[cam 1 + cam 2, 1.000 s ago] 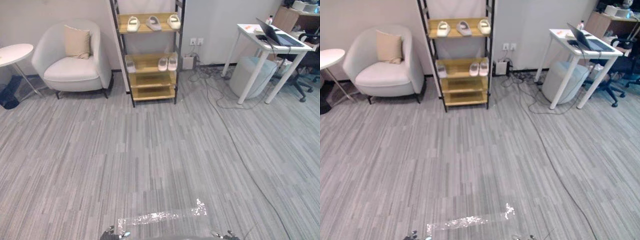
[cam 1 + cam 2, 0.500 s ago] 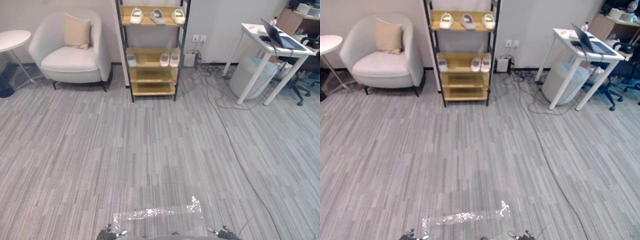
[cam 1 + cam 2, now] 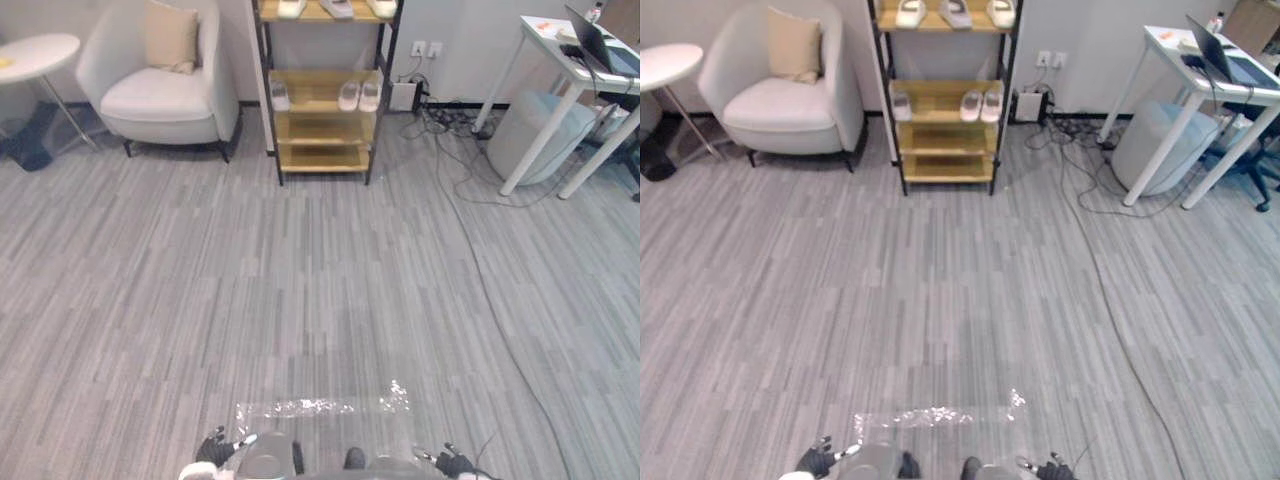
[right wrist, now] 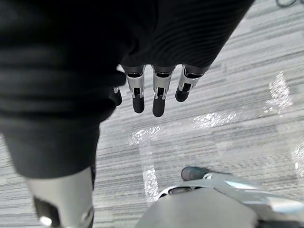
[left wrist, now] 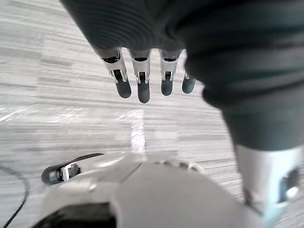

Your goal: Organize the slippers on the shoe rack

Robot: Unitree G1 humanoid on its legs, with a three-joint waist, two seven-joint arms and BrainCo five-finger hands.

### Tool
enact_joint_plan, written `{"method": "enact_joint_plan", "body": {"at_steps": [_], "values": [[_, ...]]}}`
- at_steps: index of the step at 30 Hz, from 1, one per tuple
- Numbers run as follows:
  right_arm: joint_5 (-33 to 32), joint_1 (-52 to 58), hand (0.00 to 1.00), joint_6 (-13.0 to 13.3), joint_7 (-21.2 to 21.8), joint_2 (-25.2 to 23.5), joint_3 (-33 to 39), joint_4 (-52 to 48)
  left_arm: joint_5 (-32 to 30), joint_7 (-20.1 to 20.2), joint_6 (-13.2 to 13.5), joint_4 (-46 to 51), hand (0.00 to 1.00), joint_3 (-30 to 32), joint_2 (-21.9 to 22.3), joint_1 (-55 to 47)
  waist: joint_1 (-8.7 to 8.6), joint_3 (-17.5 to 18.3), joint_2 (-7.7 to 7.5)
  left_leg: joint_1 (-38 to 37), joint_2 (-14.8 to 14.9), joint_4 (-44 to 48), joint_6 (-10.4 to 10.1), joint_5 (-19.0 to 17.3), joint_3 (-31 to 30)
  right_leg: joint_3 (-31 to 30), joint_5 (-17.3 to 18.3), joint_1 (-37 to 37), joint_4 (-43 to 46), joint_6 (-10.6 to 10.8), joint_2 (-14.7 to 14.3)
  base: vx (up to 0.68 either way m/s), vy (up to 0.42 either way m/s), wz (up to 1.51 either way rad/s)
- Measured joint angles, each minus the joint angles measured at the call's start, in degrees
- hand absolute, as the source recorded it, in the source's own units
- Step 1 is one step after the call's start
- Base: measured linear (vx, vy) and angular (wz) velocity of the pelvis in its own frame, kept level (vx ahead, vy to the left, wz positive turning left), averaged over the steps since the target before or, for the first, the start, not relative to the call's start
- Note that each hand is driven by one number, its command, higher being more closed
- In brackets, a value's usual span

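Two hands hang low at the near edge of the head views, well apart from each other. The left hand [image 5: 138,71] has its fingers straight and loosely spread, with nothing in them. The right hand [image 4: 156,88] hangs the same way, its fingers relaxed and holding nothing. Just beyond them a shiny strip of tape [image 3: 930,415] lies across the grey striped floor [image 3: 940,290].

Far across the floor, against the wall, stands the shoe rack [image 3: 945,168], a black frame with wooden shelves. On its second shelf a single slipper [image 3: 901,104] lies at the left end, and a pair of slippers [image 3: 972,104] sits side by side toward the right end. On the top shelf a left slipper [image 3: 910,12], a middle slipper [image 3: 955,12] and a right slipper [image 3: 1002,12] lie in a row.

Left of the rack stands a white armchair [image 3: 165,100] with a beige cushion [image 3: 172,37]. To the right, a white surface [image 3: 1170,45] carries an open laptop [image 3: 1225,55].
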State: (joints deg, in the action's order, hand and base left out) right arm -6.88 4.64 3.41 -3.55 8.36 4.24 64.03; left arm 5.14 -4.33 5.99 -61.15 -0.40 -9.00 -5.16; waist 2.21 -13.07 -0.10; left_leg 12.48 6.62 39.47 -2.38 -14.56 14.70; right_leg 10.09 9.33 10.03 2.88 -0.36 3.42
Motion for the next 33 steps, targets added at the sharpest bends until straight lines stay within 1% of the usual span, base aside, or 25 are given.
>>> {"method": "enact_joint_plan", "body": {"at_steps": [2, 4, 5, 6, 8, 9, 10, 11, 12, 13, 15, 17, 19, 20, 21, 22, 23, 24, 26, 27, 28, 29, 30, 32, 33], "values": [[-0.01, -0.11, 0.00, -0.01, -0.01, 0.14, 0.00, -0.16, 0.75, -0.22, -0.02, 0.11, 0.00, -0.01, 0.07, 0.03, 0.07, 0.00, 0.06, 1.09, -0.66, -9.04, -0.77, 1.31, 0.55, -1.40, 0.85, 0.21, -0.09, 1.37, 2.07, 0.26, 0.195, -0.35], [-0.05, -0.32, 0.00, 0.00, -0.23, 0.22, 0.01, -0.30, 0.81, -0.37, -0.05, 0.49, 0.00, -0.02, 0.12, 0.04, 0.22, 0.02, 0.12, 1.90, -1.88, -20.32, -1.83, 5.86, 0.04, -2.15, 1.94, 0.06, -0.16, 3.13, 3.80, 0.38, 0.318, -0.24], [-0.09, -0.28, 0.00, 0.01, -0.44, 0.59, -0.01, -0.29, 0.82, -0.43, -0.05, 0.74, 0.00, -0.05, 0.50, -0.09, 0.53, 0.12, 0.68, 1.45, -2.04, -25.15, -2.31, 7.87, -0.89, -2.72, 2.74, 0.18, -0.15, 4.38, 3.93, 0.37, 0.342, -0.33], [-0.07, -0.43, 0.00, 0.00, -0.74, 0.78, -0.01, -0.25, 0.92, -0.43, -0.10, 0.72, 0.00, 0.10, 0.78, -0.11, 1.31, 0.31, 1.15, 1.92, -1.77, -24.68, 0.04, 11.76, -1.54, -3.70, 4.33, 0.69, 0.35, 5.96, 4.03, 0.41, 0.357, -0.39], [0.01, -0.82, 0.00, 0.07, -0.94, -0.52, 0.01, -0.26, 1.10, -0.46, -0.11, 0.72, 0.00, 1.14, -0.66, -0.29, 1.55, 1.05, -1.65, 3.06, -4.59, -20.43, 2.16, 8.31, -0.66, -4.64, 6.49, 0.29, 4.09, 6.99, 7.44, 0.48, 0.305, -0.23], [0.12, -1.50, 0.00, 0.20, -0.95, -0.98, 0.13, -0.32, 1.12, -0.48, -0.18, 0.60, 0.00, 1.16, -0.96, 0.11, 1.59, 1.24, -2.23, 2.87, -5.33, -20.29, 2.83, 7.12, -0.03, -5.47, 7.04, -2.72, 10.19, 7.65, 8.68, 0.56, 0.313, -0.11], [0.12, -2.54, 0.00, 0.20, -0.87, -0.93, 0.21, -0.36, 1.11, -0.49, -0.17, 0.54, 0.00, 1.08, -0.96, 0.18, 1.43, 1.19, -2.34, 0.55, -6.25, -21.32, 3.18, 5.90, 0.48, -8.14, 5.96, -8.18, 23.37, 9.04, 9.51, 0.45, 0.257, -0.08], [0.16, -2.55, 0.00, 0.31, -0.88, -0.97, 0.34, -0.94, 1.07, -0.49, -0.22, 0.23, 0.00, 1.01, -1.06, 0.12, 1.13, 1.05, -2.54, -2.22, -7.03, -22.45, 3.59, 5.14, 0.51, -9.29, 4.40, -10.55, 31.56, 10.12, 9.71, 0.54, 0.276, -0.02], [0.21, -2.39, 0.00, 0.39, -0.82, -1.13, 0.26, -1.84, 0.88, -0.48, -0.29, -0.19, 0.00, 0.65, -1.25, 0.04, 1.01, 0.62, -2.25, -7.03, -7.82, -24.67, 4.01, 4.88, 0.68, -9.43, 3.87, -12.92, 42.50, 10.16, 9.92, 0.46, 0.166, 0.07], [0.21, -2.48, 0.00, 0.56, -0.75, -1.08, 0.02, -2.46, 0.63, -0.46, -0.34, -0.26, 0.00, 0.04, -1.36, 0.03, 0.93, 0.49, -2.33, -11.54, -8.50, -27.44, 4.07, 4.67, 0.30, -7.30, 4.70, -14.58, 49.14, 8.93, 10.24, 0.47, 0.142, 0.04], [0.22, -2.98, 0.00, 0.73, -0.25, -1.28, -0.41, -3.64, 0.59, -0.39, -0.30, -0.26, 0.00, -1.30, -1.45, 0.62, 0.65, 0.25, -1.75, -18.19, -8.42, -31.75, 4.03, 4.71, -0.82, -0.91, 7.43, -17.81, 51.22, 5.66, 9.74, 0.46, 0.071, 0.14], [0.23, -4.12, 0.00, 0.99, 0.27, -1.90, -0.51, -4.66, 0.59, -0.35, -0.27, -0.25, 0.00, -1.31, -1.35, 1.72, 0.04, -0.02, -1.38, -20.71, -7.34, -32.64, 2.83, 4.01, -1.46, 2.46, 9.21, -22.33, 44.71, 3.68, 7.53, 0.43, -0.012, 0.25], [0.19, -5.35, 0.00, 1.45, 0.49, -2.21, -0.52, -4.90, 0.56, -0.40, -0.30, -0.25, 0.00, -1.24, -0.94, 2.29, -0.43, -0.63, -0.67, -22.63, -6.07, -32.67, 1.27, 3.02, -2.26, 2.51, 8.30, -26.10, 34.93, 2.44, 4.67, 0.42, -0.091, 0.25], [0.19, -6.13, 0.00, 1.52, 0.54, -2.21, -0.62, -5.06, 0.52, -0.45, -0.26, -0.16, 0.00, -1.20, -0.62, 2.48, -1.12, -1.11, -0.17, -24.18, -5.10, -32.75, 0.28, 2.22, -3.25, 1.37, 4.62, -27.32, 27.04, 2.10, 2.72, 0.44, -0.144, 0.46], [0.20, -6.34, 0.00, 1.53, 0.54, -2.28, -1.23, -5.20, 0.47, -0.46, -0.20, -0.10, 0.00, -1.03, -0.62, 2.30, -1.67, -1.24, -0.29, -25.66, -4.79, -33.15, -0.48, 1.42, -3.96, -0.35, -0.53, -27.41, 19.15, 2.33, 1.66, 0.46, -0.172, 0.54], [0.21, -6.17, 0.00, 1.54, 0.54, -2.44, -1.82, -5.16, 0.44, -0.47, -0.14, -0.04, 0.00, -0.56, -0.85, 2.05, -1.89, -0.96, -1.15, -26.63, -5.40, -33.49, -1.17, 0.36, -4.82, -2.25, -4.99, -26.96, 13.77, 2.84, 1.34, 0.50, -0.242, 0.56], [0.01, -6.33, 0.00, 1.76, 0.62, -2.42, -1.98, -5.22, 0.44, -0.69, -0.19, -0.55, 0.00, -0.07, -0.84, 2.44, -2.13, -1.44, -1.58, -29.11, -5.39, -33.47, -1.80, -2.05, -7.03, -3.83, -11.75, -27.08, 15.88, 1.21, 1.02, 0.50, -0.252, 0.35], [0.27, -6.96, 0.00, 1.70, 0.63, -1.52, -2.24, -5.13, 0.31, -0.51, -0.14, -0.63, 0.00, 0.59, 0.71, 2.38, -2.02, -0.99, 0.19, -29.42, -3.41, -33.08, -2.01, -2.47, -7.58, -3.11, -9.05, -27.95, 18.56, 0.54, 0.13, 0.56, -0.317, 0.25], [0.14, -7.01, 0.00, 1.70, 0.74, -1.42, -1.45, -4.80, -0.05, -0.52, -0.07, -0.47, 0.00, 1.55, 2.22, 2.38, -2.13, -0.37, 2.06, -28.52, -1.64, -29.93, -2.13, -2.56, -8.56, -1.68, -5.24, -27.80, 20.26, 0.46, -1.14, 0.41, -0.264, 0.21], [0.14, -6.95, 0.00, 1.69, 0.79, -1.61, 0.20, -4.59, -0.65, -0.45, -0.15, -0.60, 0.00, 1.89, 2.70, 2.81, -2.46, -0.36, 2.74, -25.78, 0.00, -23.09, -2.16, -2.57, -10.23, -0.12, -3.89, -26.01, 19.50, -0.23, -1.90, 0.39, -0.274, 0.37], [0.16, -6.73, 0.00, 1.56, 0.68, -1.72, 0.62, -4.57, -0.82, -0.33, -0.19, -0.39, 0.00, 3.28, 3.18, 3.09, -2.53, -0.43, 3.10, -22.68, 1.45, -14.88, -2.68, -2.22, -11.02, 0.54, -3.05, -23.88, 18.37, -0.58, -2.83, 0.44, -0.317, 0.37], [0.15, -6.26, 0.00, 1.27, 0.66, -2.19, 0.47, -4.86, -1.13, -0.32, -0.18, 0.05, 0.00, 4.91, 3.96, 3.21, -2.37, -0.53, 3.56, -19.11, 3.32, -5.89, -4.40, -0.53, -10.91, 1.42, -2.28, -21.50, 17.24, -1.05, -3.74, 0.36, -0.213, 0.31], [0.18, -5.38, 0.00, 1.10, 0.43, -2.19, -0.10, -5.87, -1.16, -0.38, -0.14, 1.22, 0.00, 6.46, 5.01, 3.19, -2.11, -0.93, 3.62, -14.16, 6.49, 7.36, -4.42, 1.78, -10.32, 2.06, -0.73, -17.40, 15.62, -2.22, -5.07, 0.36, -0.181, 0.23], [0.17, -4.59, 0.00, 0.58, 0.04, -2.65, -0.37, -6.42, -1.18, -0.34, -0.12, 3.82, 0.00, 7.21, 6.56, 3.21, -1.37, -1.26, 3.34, -8.19, 8.77, 17.81, -3.72, 1.07, -6.90, 2.09, 0.86, -11.36, 12.98, -3.02, -6.05, 0.35, -0.131, 0.12], [0.15, -4.59, 0.00, 0.52, -0.01, -2.79, -0.38, -6.18, -1.45, -0.27, -0.09, 4.62, 0.00, 6.95, 6.50, 3.25, -1.13, -1.50, 2.67, -5.83, 8.41, 17.22, -2.43, -0.21, -5.10, 1.78, 1.18, -8.79, 11.22, -2.90, -6.06, 0.39, -0.118, -0.05]]}}
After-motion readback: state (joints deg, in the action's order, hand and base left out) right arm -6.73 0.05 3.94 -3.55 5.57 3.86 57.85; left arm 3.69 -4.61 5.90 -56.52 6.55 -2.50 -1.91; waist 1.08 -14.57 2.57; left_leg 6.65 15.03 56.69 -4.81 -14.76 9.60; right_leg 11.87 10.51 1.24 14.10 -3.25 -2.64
